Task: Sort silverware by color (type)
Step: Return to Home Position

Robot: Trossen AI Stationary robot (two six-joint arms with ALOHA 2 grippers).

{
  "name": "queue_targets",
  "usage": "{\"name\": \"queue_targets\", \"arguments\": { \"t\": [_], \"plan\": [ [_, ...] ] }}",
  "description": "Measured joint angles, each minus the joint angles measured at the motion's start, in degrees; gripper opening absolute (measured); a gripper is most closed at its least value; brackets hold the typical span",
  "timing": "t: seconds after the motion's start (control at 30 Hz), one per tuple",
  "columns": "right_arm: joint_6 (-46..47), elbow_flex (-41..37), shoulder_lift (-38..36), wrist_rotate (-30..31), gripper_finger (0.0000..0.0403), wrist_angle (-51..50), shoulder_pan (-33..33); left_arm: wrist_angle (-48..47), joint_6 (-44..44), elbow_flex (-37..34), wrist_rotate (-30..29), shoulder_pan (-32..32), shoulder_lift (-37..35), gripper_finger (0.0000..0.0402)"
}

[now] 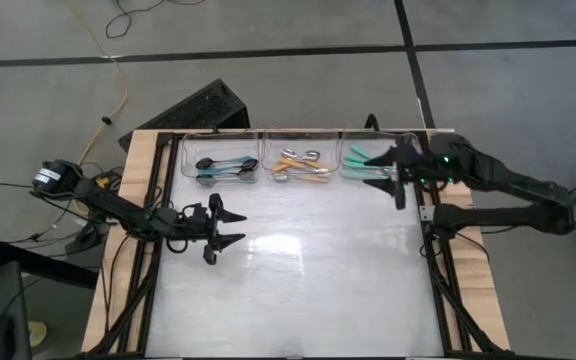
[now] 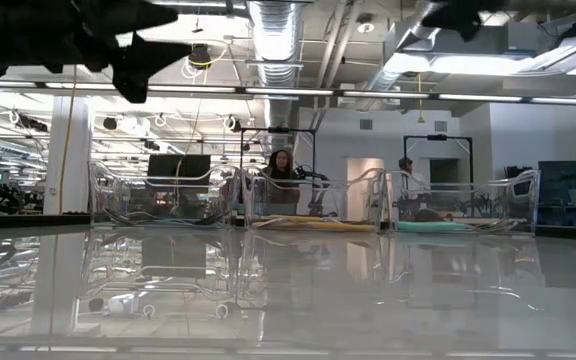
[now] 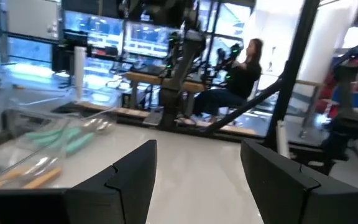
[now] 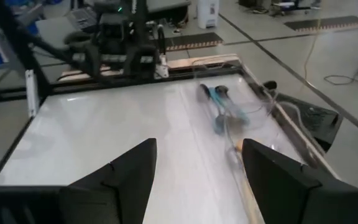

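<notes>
Sorted in separate clear bins (image 1: 261,150) lie blue-handled spoons (image 1: 223,168), orange-handled spoons (image 1: 303,165) and teal-handled spoons (image 1: 360,160); left gripper (image 1: 230,227) and right gripper (image 1: 396,178) hang empty, fingers apart, the right high above the teal bin (image 1: 368,134), so its swing home should pass well clear of that wall.

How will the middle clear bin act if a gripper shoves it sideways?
Probably light: thin clear walls on the middle bin, holding only a few orange-handled spoons. It would likely slide rather than tip, since it sits low and wide on the glossy table. Sideways it should soon bump the left bin or the right bin, both close beside it.
</notes>
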Motion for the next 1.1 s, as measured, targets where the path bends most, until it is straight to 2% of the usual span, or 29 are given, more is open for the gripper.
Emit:
{"name": "queue_targets", "arguments": {
  "t": [0.17,0.27,0.37,0.43,0.6,0.87,1.1],
  "plan": [
    [5.69,-9.38,-9.67,0.24,0.0265,2.32,0.49,-0.02,-2.31,1.40,3.83,1.96,0.00,0.0218],
    [10.90,-15.16,-14.56,-0.54,0.0265,3.79,2.11,-0.15,-3.45,2.55,10.08,3.76,0.00,0.0218],
    [15.71,-22.16,-18.42,-0.45,0.0265,9.60,4.28,-0.35,-5.19,3.20,17.14,4.85,0.00,0.0218],
    [18.38,-26.47,-20.48,-0.17,0.0265,14.48,5.55,-0.47,-5.02,3.33,19.62,4.93,0.00,0.0218],
    [21.40,-33.42,-22.24,1.27,0.0265,25.63,7.57,0.29,-4.15,3.33,18.74,4.95,0.00,0.0218],
    [19.42,-37.93,-22.22,1.31,0.0265,38.35,10.49,2.71,-4.70,3.36,18.64,5.47,0.00,0.0218],
    [16.44,-40.19,-22.22,5.27,0.0265,39.93,13.39,2.51,-9.78,3.36,18.70,7.72,0.02,0.0218]
  ]
}}
